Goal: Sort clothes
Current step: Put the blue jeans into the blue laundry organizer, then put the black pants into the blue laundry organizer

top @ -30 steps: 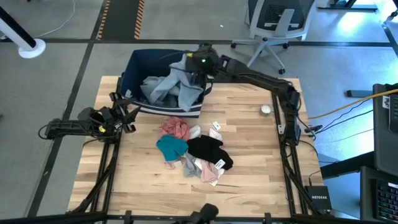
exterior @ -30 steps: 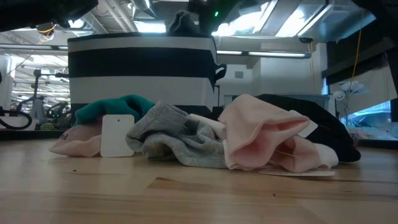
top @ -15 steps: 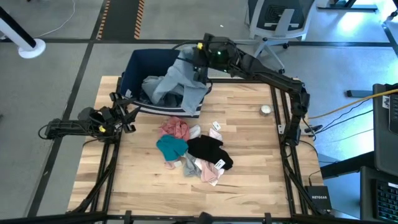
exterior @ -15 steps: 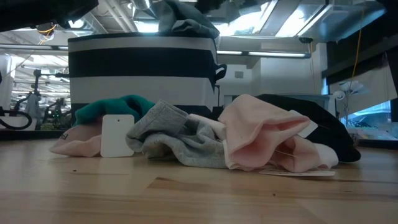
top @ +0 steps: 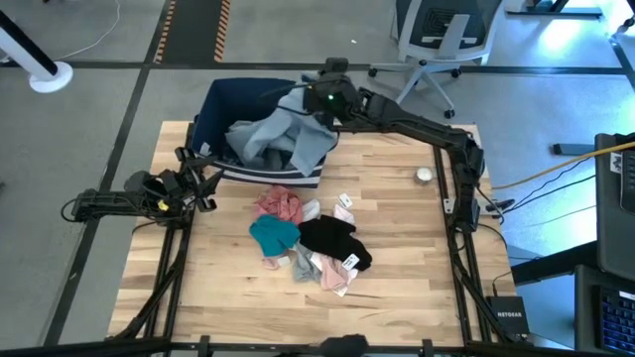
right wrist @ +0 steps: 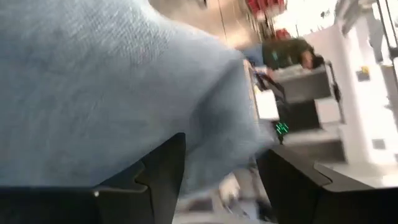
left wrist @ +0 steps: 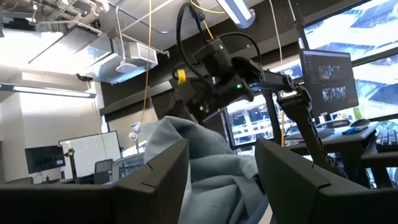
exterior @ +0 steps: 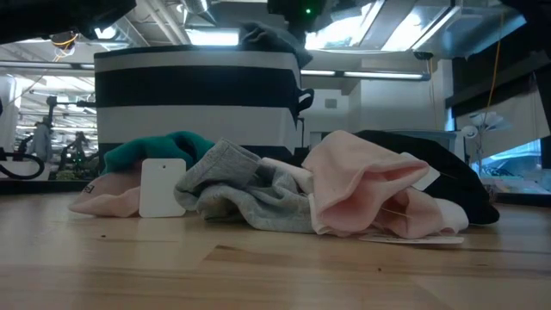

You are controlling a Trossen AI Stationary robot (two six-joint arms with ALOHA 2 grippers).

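A pale blue-grey denim piece (top: 273, 139) lies heaped in the navy bin with white stripes (top: 213, 104) at the table's far side. One end rises to my right gripper (top: 319, 102), which is half open above the bin's right rim. It peaks above the rim in the low view (exterior: 267, 39). Pink (top: 280, 205), teal (top: 273, 235), black (top: 332, 238) and white-grey (top: 317, 268) small pieces lie in a pile at mid-table. My left gripper (top: 206, 181) is open and empty by the bin's near-left corner. The plaid shirt does not show. My right gripper has let go of the denim piece's raised end (right wrist: 205, 149), the cloth still at its two fingers (right wrist: 161, 180). It comes from above and from the table's right. The raised end stands just above the bin's rim; the rest lies slack in the bin.
A small round metal thing (top: 425, 175) sits near the table's right edge. Paper tags (top: 344, 203) lie among the small pieces. An office chair (top: 437, 40) stands beyond the far edge. Bare wood shows at the near and right parts of the table.
My right gripper has risen toward the far edge with the denim's end, then come back down over the bin's right rim. The denim's raised end lifted high above the bin and has sunk again; the rest has stayed in the bin.
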